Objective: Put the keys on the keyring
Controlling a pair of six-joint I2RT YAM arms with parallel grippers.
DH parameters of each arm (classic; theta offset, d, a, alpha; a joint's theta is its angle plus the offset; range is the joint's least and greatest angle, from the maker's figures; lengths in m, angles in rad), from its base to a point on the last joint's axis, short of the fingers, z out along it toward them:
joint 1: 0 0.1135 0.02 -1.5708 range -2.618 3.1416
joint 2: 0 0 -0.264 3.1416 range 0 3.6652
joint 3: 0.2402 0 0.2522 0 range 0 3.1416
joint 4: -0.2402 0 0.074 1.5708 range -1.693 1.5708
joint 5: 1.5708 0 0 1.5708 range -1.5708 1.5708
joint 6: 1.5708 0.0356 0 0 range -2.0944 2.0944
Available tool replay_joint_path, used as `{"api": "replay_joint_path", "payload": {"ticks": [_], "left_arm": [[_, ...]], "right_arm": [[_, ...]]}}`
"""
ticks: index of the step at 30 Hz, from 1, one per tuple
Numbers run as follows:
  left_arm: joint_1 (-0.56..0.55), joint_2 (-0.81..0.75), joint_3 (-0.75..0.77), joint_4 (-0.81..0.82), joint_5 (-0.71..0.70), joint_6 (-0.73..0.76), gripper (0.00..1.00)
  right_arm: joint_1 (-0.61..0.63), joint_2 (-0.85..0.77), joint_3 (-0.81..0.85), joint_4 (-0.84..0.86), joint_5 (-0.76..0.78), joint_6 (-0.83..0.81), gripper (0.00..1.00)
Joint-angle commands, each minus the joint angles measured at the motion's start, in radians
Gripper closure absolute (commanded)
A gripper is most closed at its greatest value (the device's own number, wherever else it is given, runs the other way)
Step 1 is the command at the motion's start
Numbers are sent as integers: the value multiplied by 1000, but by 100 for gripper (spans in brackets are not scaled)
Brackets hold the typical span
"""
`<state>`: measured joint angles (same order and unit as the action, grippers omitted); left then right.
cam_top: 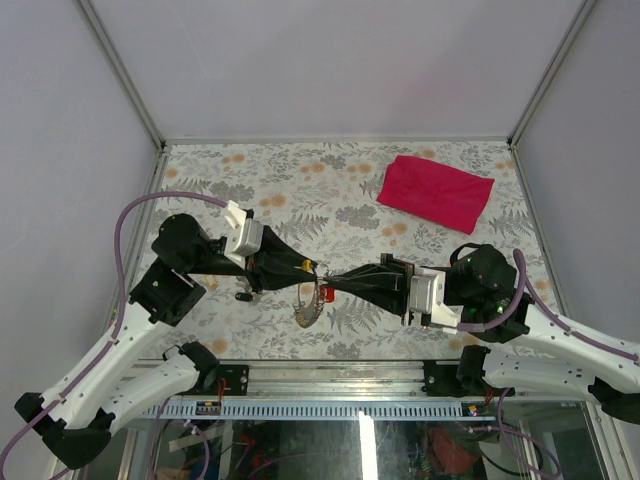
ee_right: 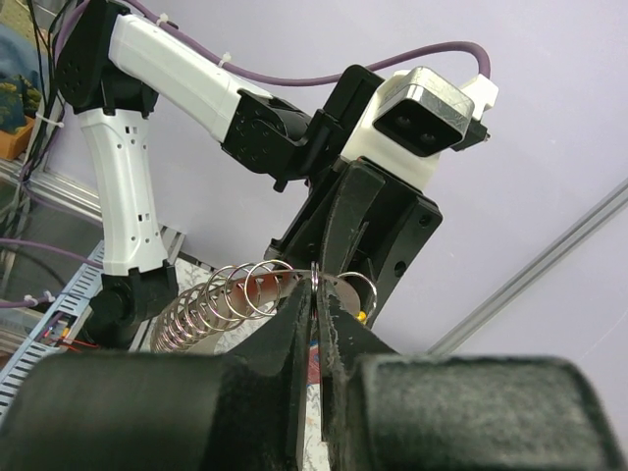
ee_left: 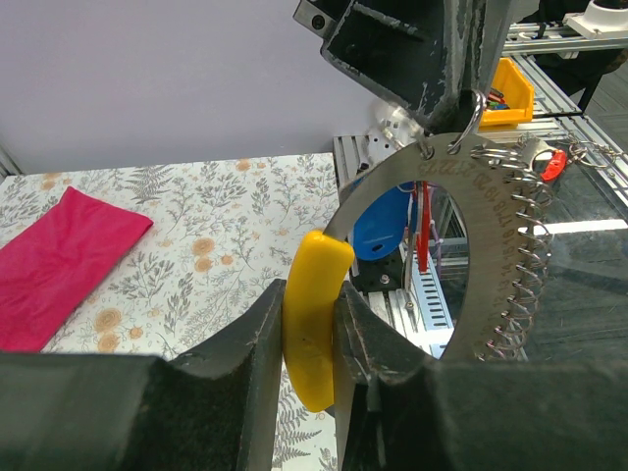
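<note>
The keyring (ee_left: 491, 245) is a silvery metal crescent carrying several small split rings, with a yellow tag (ee_left: 312, 334) and a blue tag (ee_left: 378, 221). My left gripper (ee_left: 309, 304) is shut on the yellow tag and holds the keyring above the table. My right gripper (ee_right: 316, 299) is shut on one small split ring (ee_right: 316, 280) at the crescent's top. In the top view both grippers, left (cam_top: 305, 268) and right (cam_top: 335, 283), meet at the table's middle, and the keyring (cam_top: 305, 308) hangs below them. A red key (ee_left: 424, 231) hangs behind the ring. A small black piece (cam_top: 243, 296) lies on the table.
A red cloth (cam_top: 435, 192) lies at the back right of the flowered table (cam_top: 300, 190). The table's metal front rail (cam_top: 330, 405) runs below the grippers. A yellow bin (ee_left: 512, 90) sits beyond the table edge.
</note>
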<state>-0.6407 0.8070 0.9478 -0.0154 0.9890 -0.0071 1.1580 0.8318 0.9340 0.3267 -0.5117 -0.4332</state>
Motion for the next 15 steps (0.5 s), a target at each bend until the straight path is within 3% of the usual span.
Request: {"api": "replay_joint_path", "payload": {"ticks": [1,15], "left_arm": [[2,-19,26,6,13,-2,100],[2,-21,14,-50,-44,13,99]], "right_arm": [[7,0,41,45,29,24,97],[7,-25,66,6,78,241,100]]}}
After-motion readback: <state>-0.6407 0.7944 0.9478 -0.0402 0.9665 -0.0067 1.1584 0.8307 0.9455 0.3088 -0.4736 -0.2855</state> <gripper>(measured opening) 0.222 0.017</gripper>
